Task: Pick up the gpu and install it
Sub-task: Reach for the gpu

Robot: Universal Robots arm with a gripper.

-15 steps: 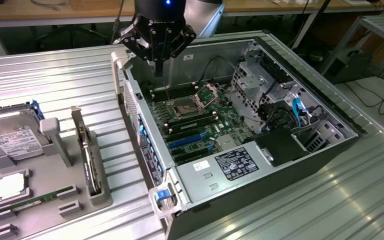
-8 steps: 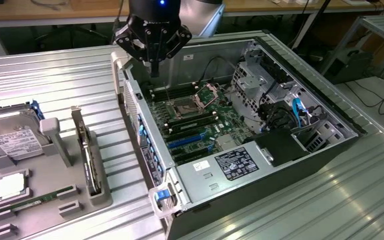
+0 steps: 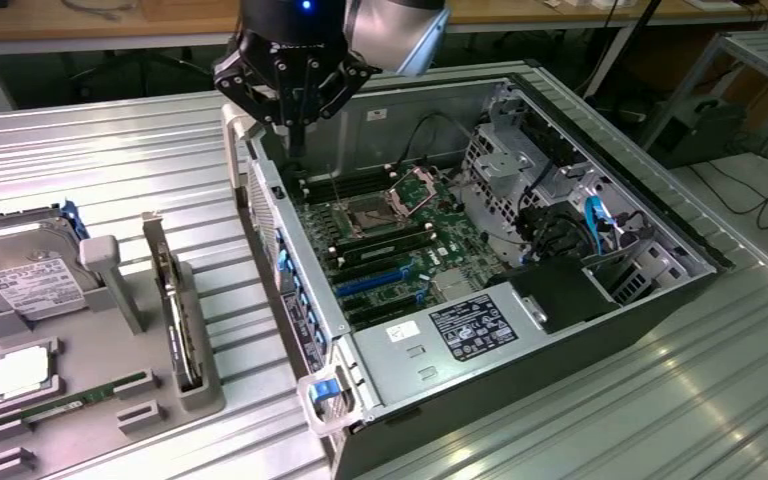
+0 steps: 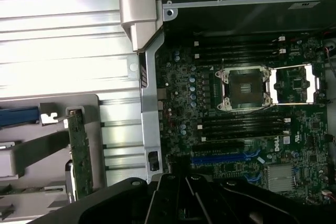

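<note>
The gpu (image 3: 173, 305) stands on edge in a slot of the grey holder (image 3: 204, 395) on the exterior view's left, beside the open computer case (image 3: 398, 110). In the wrist view its green board (image 4: 80, 153) shows upright in the same holder. My gripper (image 3: 297, 150) hangs over the far corner of the case, above the motherboard's memory slots, with its black fingers (image 4: 184, 203) pressed together and nothing between them. It is well apart from the gpu. The motherboard's blue expansion slots (image 3: 377, 285) (image 4: 220, 158) lie bare.
A hard drive (image 3: 31, 285), a processor (image 3: 17, 372) and a RAM stick (image 3: 64, 405) sit in the holder too. The case's side wall (image 3: 284, 270) stands between holder and motherboard. Drive cage and cables (image 3: 584, 220) fill the case's far side. Ribbed metal tabletop (image 3: 91, 160) surrounds everything.
</note>
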